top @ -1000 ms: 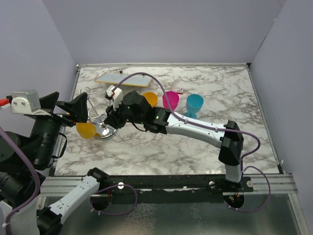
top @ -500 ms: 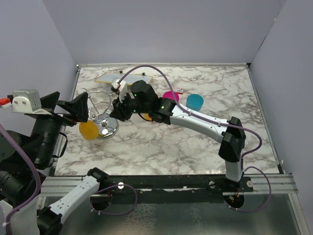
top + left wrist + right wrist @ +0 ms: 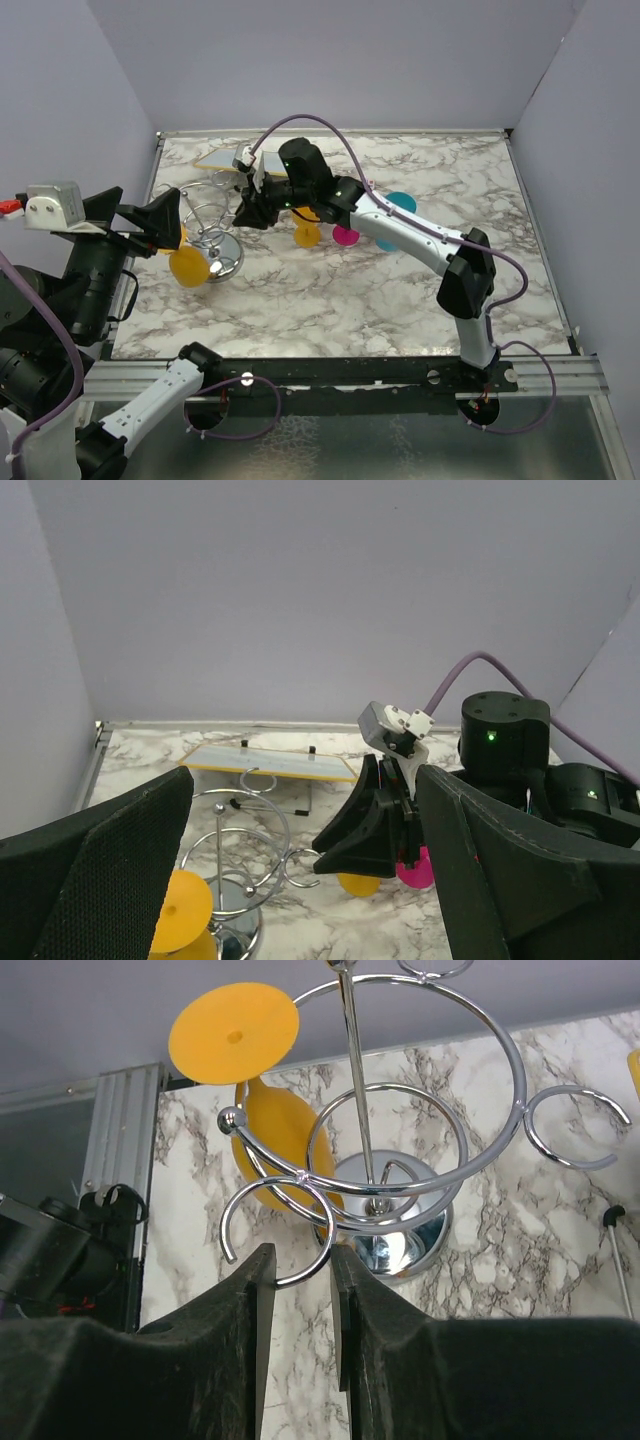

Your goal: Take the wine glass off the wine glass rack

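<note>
The chrome wine glass rack (image 3: 218,238) stands at the table's left, with its mirror base (image 3: 396,1228) and wire rings. An orange wine glass (image 3: 187,266) hangs upside down from it, foot up (image 3: 233,1032), on the side facing my left arm. My right gripper (image 3: 246,207) is at the rack's opposite side. Its jaws are nearly together, and one wire ring is pinched between the fingertips (image 3: 297,1260). My left gripper (image 3: 162,228) is wide open just left of the rack. The orange glass (image 3: 180,920) sits low beside its left finger, untouched.
A flat yellow-edged board (image 3: 226,160) stands behind the rack. Behind the right arm are three more glasses: orange (image 3: 306,235), pink (image 3: 346,236) and blue (image 3: 405,203). Purple walls close in the left, back and right sides.
My right gripper has moved a little, staying level with the rack's upper rings. The rack has shifted slightly. The left arm has not moved.
</note>
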Motion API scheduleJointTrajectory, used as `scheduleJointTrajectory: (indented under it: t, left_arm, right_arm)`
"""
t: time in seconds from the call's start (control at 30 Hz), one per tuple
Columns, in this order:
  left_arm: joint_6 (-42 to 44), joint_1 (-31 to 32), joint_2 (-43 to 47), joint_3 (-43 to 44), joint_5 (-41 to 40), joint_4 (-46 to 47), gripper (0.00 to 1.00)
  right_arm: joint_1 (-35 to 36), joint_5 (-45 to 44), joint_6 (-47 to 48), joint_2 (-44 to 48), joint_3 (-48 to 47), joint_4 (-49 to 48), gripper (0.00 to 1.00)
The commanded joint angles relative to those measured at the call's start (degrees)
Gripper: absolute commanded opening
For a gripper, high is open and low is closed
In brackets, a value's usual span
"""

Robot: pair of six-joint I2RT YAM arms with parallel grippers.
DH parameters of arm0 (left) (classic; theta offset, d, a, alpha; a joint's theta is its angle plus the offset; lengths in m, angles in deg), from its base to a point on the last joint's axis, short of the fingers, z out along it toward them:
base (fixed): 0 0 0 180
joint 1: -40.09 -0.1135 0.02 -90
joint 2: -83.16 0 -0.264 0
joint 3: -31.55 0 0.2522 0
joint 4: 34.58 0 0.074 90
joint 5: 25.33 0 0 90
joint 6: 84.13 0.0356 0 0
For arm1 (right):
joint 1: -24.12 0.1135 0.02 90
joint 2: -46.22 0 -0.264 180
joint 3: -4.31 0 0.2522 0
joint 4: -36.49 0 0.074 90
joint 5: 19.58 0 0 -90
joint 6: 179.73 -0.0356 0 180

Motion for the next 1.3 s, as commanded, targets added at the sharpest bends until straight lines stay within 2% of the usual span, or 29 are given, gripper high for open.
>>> scheduleJointTrajectory:
  t: [0.0, 0.53, 0.7, 0.83, 1.1, 1.27]
  left_arm:
    - [-0.4, 0.0, -1.0, 0.3, -0.7, -0.2, 0.96]
    - [-1.3, 0.0, -2.3, -1.2, 0.4, 0.2, 0.96]
    - [-1.6, 0.0, -2.8, -1.9, 1.0, 0.5, 0.96]
    - [-2.2, 0.0, -3.0, -2.7, 1.2, 0.6, 0.96]
    - [-3.4, 0.0, -3.4, -3.4, 2.0, 1.2, 0.95]
    - [-4.3, 0.0, -3.5, -3.8, 2.9, 1.3, 0.95]
  right_arm:
    - [-1.6, 7.0, 5.2, -2.8, -3.4, 2.1, 0.28]
    - [-6.4, 21.8, 14.6, -7.7, -10.0, 3.7, 0.28]
    - [-7.3, 23.1, 17.4, -11.7, -16.4, 8.0, 0.27]
    - [-7.5, 21.4, 16.3, -12.5, -18.5, 8.2, 0.27]
    - [-7.5, 10.4, 9.5, -6.9, -11.2, 1.9, 0.30]
    - [-7.9, 4.3, 7.2, -5.5, -10.5, 1.5, 0.30]
